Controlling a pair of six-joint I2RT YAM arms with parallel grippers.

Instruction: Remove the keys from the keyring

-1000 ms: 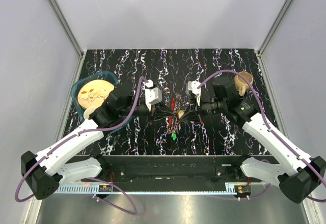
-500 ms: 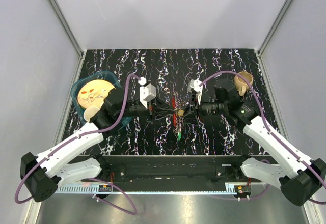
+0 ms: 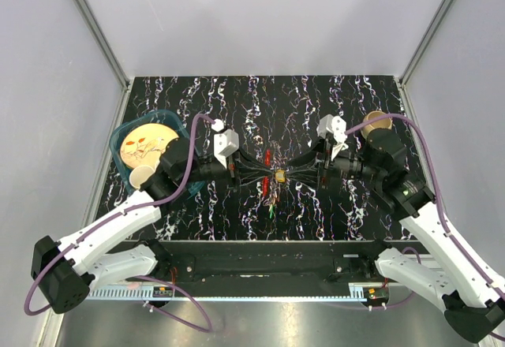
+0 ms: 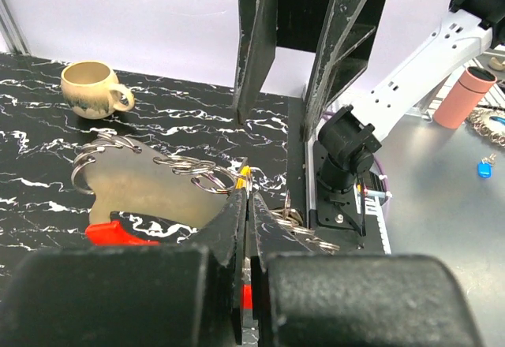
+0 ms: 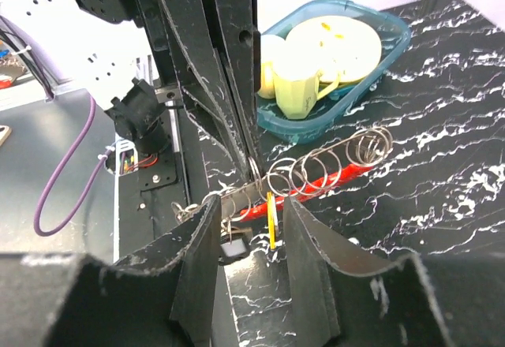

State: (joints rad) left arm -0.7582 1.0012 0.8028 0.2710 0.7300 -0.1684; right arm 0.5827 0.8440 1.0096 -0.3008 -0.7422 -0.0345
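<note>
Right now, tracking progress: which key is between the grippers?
The brass-gold key, where the left gripper and right gripper converge; the green key lies nearer, outside them.

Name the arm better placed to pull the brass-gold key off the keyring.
Right, probably. The right pincer is open astride the brass-gold key, so it need only close and pull. The left pincer looks clamped on the keyring, anchoring it.

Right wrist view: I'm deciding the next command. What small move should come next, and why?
Probably close the right gripper on the brass key. Its jaws stand open with that key between them, while the left gripper is shut on the keyring, which seems to steady it for a pull.
</note>
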